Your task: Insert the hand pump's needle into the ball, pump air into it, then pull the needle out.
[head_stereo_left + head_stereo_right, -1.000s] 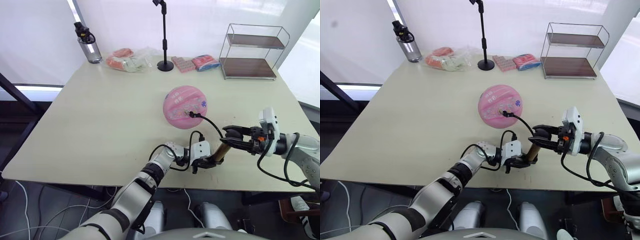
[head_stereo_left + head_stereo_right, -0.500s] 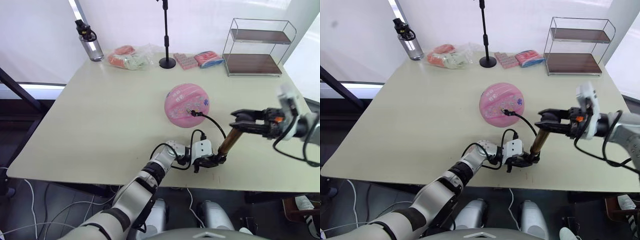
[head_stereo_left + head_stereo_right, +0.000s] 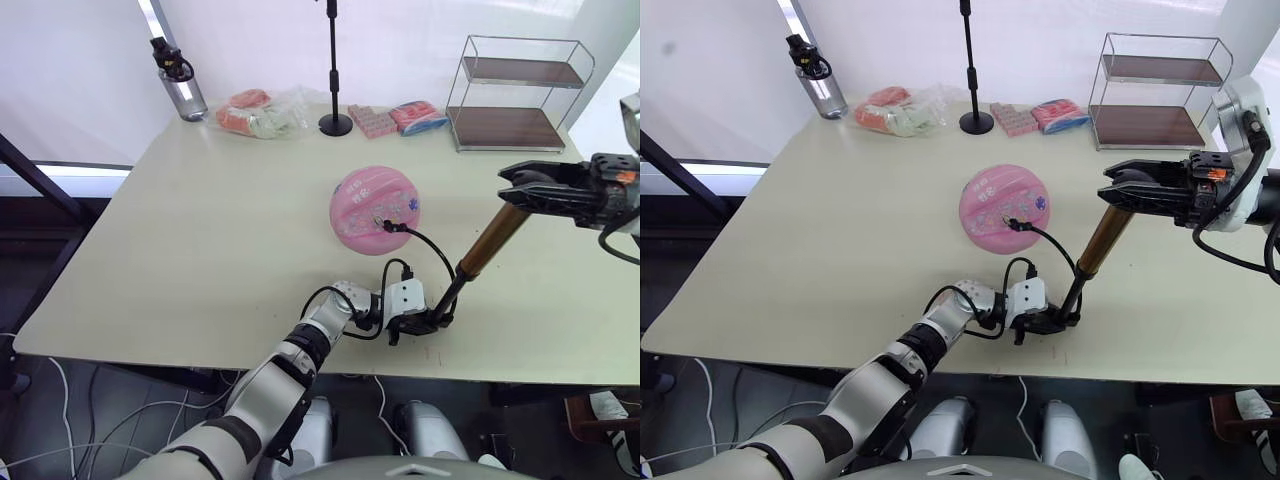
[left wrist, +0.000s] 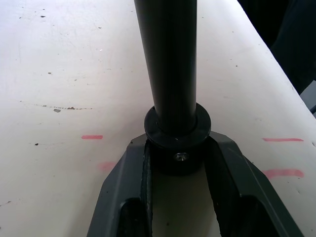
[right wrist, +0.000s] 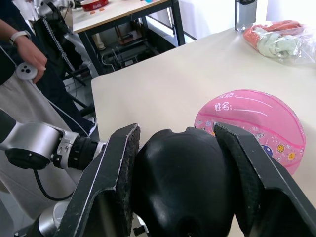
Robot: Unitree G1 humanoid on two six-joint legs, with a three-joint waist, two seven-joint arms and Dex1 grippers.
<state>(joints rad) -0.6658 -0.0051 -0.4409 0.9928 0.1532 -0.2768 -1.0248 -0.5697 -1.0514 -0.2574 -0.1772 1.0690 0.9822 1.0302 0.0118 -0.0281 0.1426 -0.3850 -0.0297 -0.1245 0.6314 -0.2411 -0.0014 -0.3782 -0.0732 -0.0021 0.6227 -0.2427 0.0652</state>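
Gripping the hand pump (image 3: 480, 243): left hand (image 3: 432, 320) its base, right hand (image 3: 522, 185) its handle.

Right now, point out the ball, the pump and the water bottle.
ball (image 3: 375, 210), left eye view, middle of its pink top.
pump (image 3: 480, 244), left eye view, gold barrel.
water bottle (image 3: 179, 88), left eye view, clear body.

Head stereo pair: high, looking forward and down over table (image 3: 200, 240). Left wrist: very close on pump (image 4: 170, 64) base. Right wrist: close behind handle (image 5: 182, 182), sharing ball (image 5: 252, 123) with head views.
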